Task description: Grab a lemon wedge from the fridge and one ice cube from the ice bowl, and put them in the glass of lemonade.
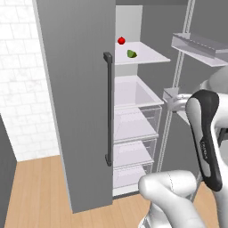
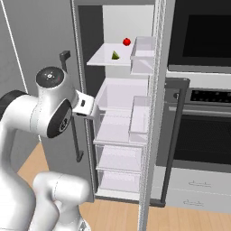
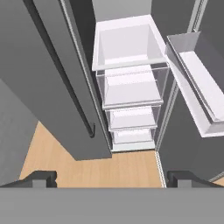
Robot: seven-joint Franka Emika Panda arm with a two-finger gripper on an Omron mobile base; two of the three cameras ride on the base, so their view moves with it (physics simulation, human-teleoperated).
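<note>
Lemon wedge (image 1: 132,54) beside red fruit (image 1: 121,40) on open fridge (image 1: 75,102) shelf

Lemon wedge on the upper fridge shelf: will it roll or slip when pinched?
The lemon wedge seems to rest on a flat side, so it probably won't roll, unlike the round red fruit nearby. Small and tapered, it may squirt from the open tool.

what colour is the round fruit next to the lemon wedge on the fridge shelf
Red. The round fruit shows best in the right base view, just behind the yellow-green lemon wedge.
</note>
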